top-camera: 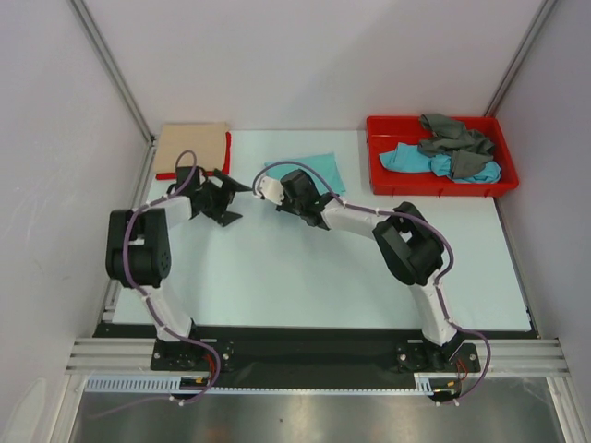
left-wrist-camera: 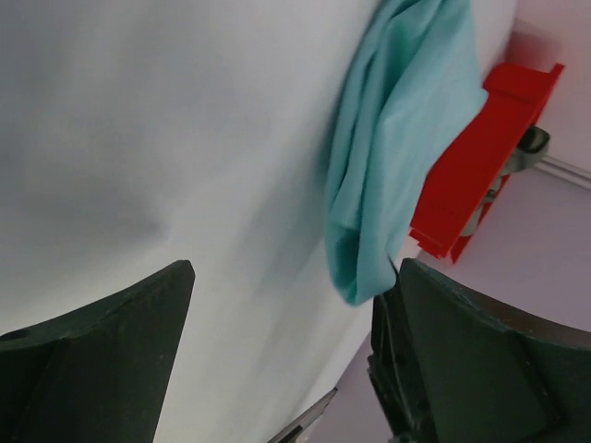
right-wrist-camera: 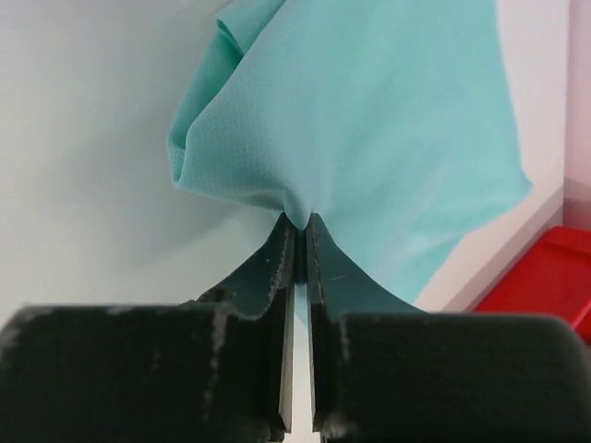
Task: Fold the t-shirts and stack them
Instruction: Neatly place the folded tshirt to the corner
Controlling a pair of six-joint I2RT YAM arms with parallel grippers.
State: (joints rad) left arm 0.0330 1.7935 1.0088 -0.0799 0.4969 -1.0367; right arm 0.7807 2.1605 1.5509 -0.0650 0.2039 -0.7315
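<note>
Right wrist view: the right fingers (right-wrist-camera: 277,268) are pressed together at the centre of the frame, pinching a puckered bit of the mint-green t-shirt (right-wrist-camera: 369,120) between their tips. From that pinch the cloth spreads toward the top and right of the frame over the pale surface (right-wrist-camera: 83,157), with a bunched fold on its left side. A corner of the red tray (right-wrist-camera: 545,277) shows at the lower right.

Left wrist view: the left fingers (left-wrist-camera: 111,360) stand wide apart at the bottom corners of the frame, gripping nothing, with pale surface showing between them. The mint-green t-shirt lies as a crumpled strip at the upper right, and the red tray is just past it at the right edge.

Top external view: the mint-green t-shirt lies at the upper centre of the frame, well apart from both piles. The right arm (top-camera: 406,245) reaches in from the lower right to the shirt's near-left edge. The left arm (top-camera: 138,245) bends up from the lower left, its wrist close to the right arm's. At the upper left a folded beige t-shirt (top-camera: 192,146) lies on a red t-shirt (top-camera: 199,173), whose edge shows along the near and right sides. At the upper right the red tray holds a crumpled grey t-shirt (top-camera: 452,138) and a turquoise-blue t-shirt (top-camera: 411,159), touching each other.
</note>
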